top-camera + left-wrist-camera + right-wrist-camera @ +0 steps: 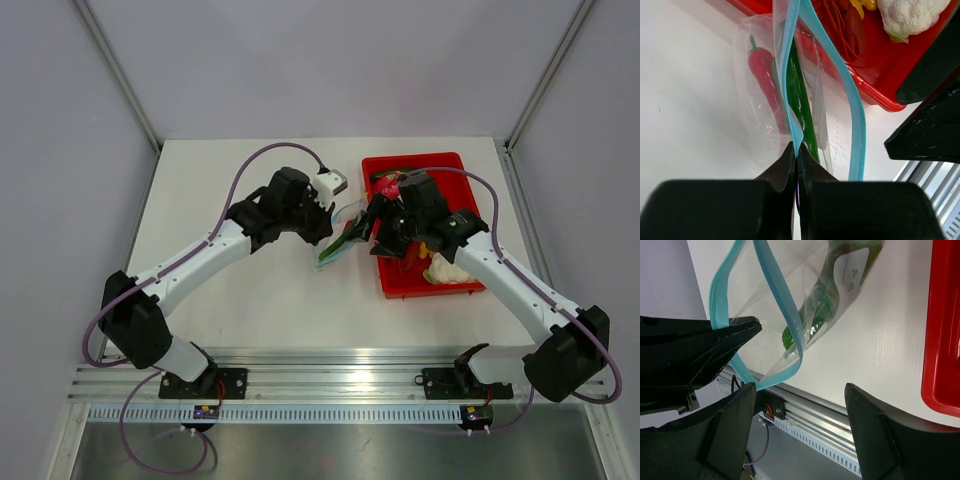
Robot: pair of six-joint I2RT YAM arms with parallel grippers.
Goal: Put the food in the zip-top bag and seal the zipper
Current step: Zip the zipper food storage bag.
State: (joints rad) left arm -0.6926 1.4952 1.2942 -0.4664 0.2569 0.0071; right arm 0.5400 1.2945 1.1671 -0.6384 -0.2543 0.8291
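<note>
Left gripper (796,150) was clamped tight, fingers flat together on one lip of the zipper (856,130), no gap showing. The zip-top bag (747,115) gaped, its two blue lips well apart, just beside the red tray (880,85). The food (801,100) sat inside, green length and red part blurred by crinkled plastic. Right gripper (800,386) stood wide open, gripping nothing; whether a finger brushed the strip, I couldn't tell. From above, both wrists hid most of the bag.
</note>
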